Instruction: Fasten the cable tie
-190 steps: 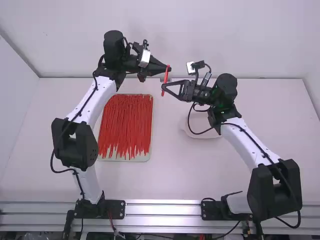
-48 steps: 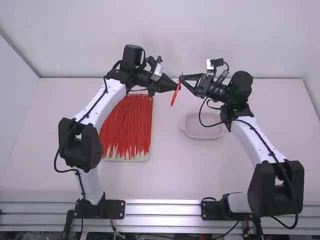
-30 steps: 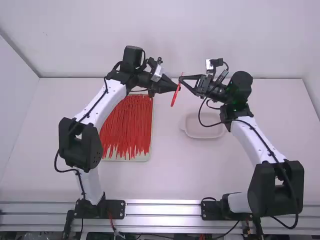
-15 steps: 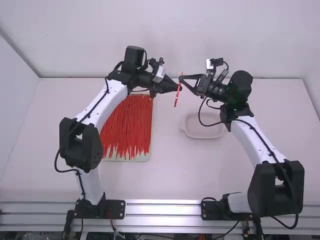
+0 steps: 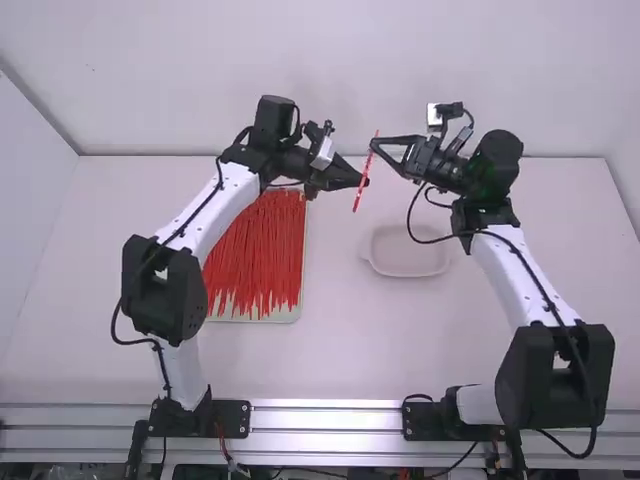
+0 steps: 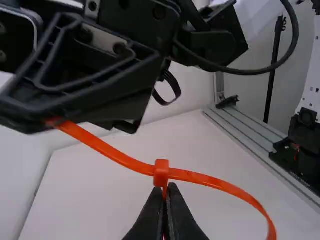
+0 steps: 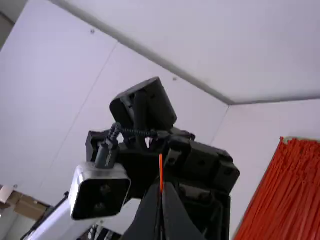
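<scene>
The cable tie (image 6: 161,172), judged light and springy, was pinched by closed jaws: at the head by the left gripper (image 6: 164,194), at the tail by the right gripper (image 7: 161,191).

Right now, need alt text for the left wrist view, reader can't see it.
The left fingers are shut on an orange tie just under its head, above the white table. From the head the strap runs one way to the right fingers, which pinch its end close to the camera, and the other way curves down out of frame.
</scene>
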